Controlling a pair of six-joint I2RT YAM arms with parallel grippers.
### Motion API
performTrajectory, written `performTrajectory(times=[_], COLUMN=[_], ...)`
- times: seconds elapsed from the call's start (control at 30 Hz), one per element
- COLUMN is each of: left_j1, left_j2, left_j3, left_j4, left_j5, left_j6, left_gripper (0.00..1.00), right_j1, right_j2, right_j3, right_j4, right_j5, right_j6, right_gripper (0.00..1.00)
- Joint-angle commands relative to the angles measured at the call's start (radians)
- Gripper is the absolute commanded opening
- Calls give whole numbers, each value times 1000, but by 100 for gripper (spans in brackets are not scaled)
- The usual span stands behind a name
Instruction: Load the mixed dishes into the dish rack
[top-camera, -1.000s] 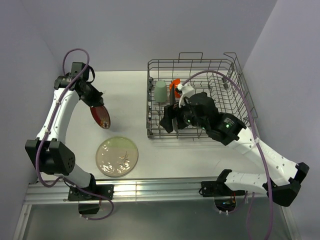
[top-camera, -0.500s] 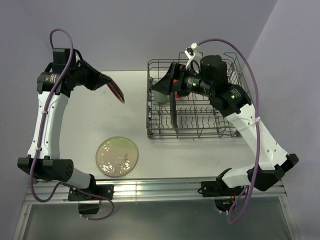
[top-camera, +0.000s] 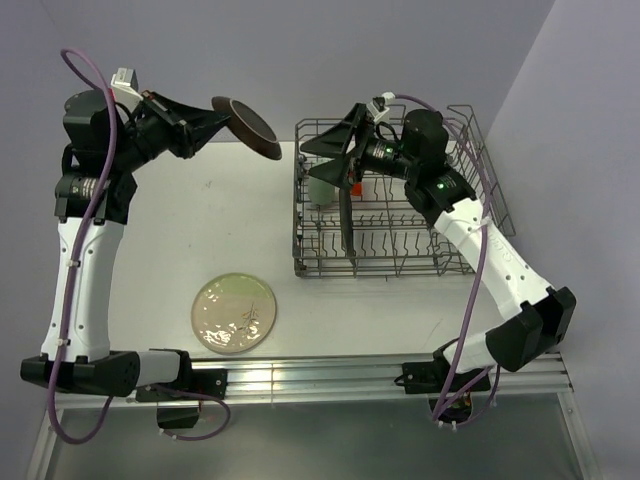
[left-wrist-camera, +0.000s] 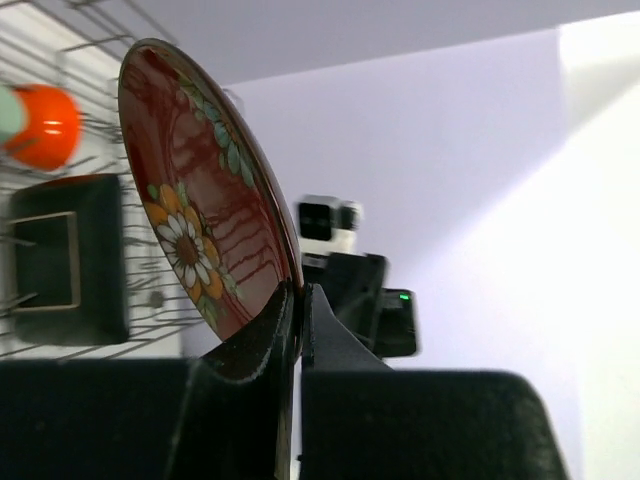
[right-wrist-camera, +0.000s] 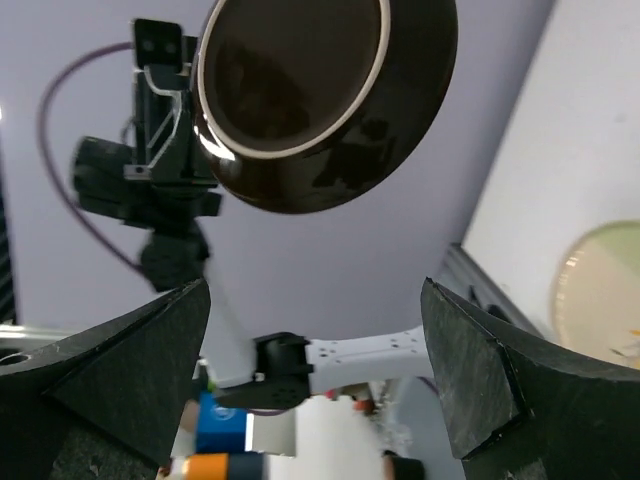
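My left gripper (top-camera: 222, 112) is shut on the rim of the small red flowered plate (top-camera: 252, 128), held high and edge-up left of the dish rack (top-camera: 470, 215). The left wrist view shows its flowered face (left-wrist-camera: 195, 220) pinched between the fingers. My right gripper (top-camera: 320, 160) is wide open and empty above the rack's left end, facing the plate's brown underside (right-wrist-camera: 320, 100). The black square plate (top-camera: 347, 225) stands upright in the rack. The pale green cup (top-camera: 320, 190) is in the rack's left corner. The orange bowl (left-wrist-camera: 45, 125) is in the rack. The cream plate (top-camera: 234, 313) lies flat on the table.
The rack's raised wire handles (top-camera: 380, 108) stand at its back. The table's near edge is a metal rail (top-camera: 320, 375). Walls close in at the back and on both sides.
My left arm has lifted the red plate up and to the right, toward the rack. My right gripper has risen above the rack, still wide open.
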Motion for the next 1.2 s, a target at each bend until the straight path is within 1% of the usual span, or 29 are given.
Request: performTrajectory(times=[0.0,0.03,0.07,0.1,0.13,0.17,0.2,0.23,0.33,0.5,0.63,0.8,0.87,1.07,1.17], left_j1=[-1,-1,-1,-1,-1,0,-1,-1,-1,-1,-1,-1,-3,-3,-4], left_j2=[-61,-82,-91,-101,-107,-110,-111,-121,-133,-160,-174,-179,-179,-180,-171], left_j3=[-70,-122,-143,-156,-176,-183,-190,-210,-236,-301,-376,-390,-405,-449,-466], left_j4=[377,430,478,543,584,610,637,694,788,880,967,990,1007,1036,1069], left_j5=[93,104,110,111,113,119,119,114,108,102,102,107,107,114,121], left_j6=[-167,-232,-259,-283,-320,-339,-356,-392,-432,-491,-555,-560,-567,-574,-589], left_gripper=[0,0,0,0,0,0,0,0,0,0,0,0,0,0,0], right_j1=[-9,-10,-16,-19,-22,-25,-30,-32,-41,-44,-44,-36,-32,-1,5], right_j2=[-26,-26,-23,-23,-17,-12,-6,3,23,78,149,226,272,356,373], right_j3=[-66,-83,-127,-153,-175,-213,-232,-246,-272,-235,-172,-63,-10,118,130], right_j4=[317,367,420,553,617,675,785,827,944,1103,1143,1179,1186,1215,1242], right_j5=[-57,-58,-62,-60,-57,-52,-42,-34,-2,46,63,83,84,66,54], right_j6=[197,264,308,351,443,488,528,590,669,787,864,915,942,1008,1028], right_gripper=[93,93,94,94,94,94,94,95,95,95,94,93,90,77,70])
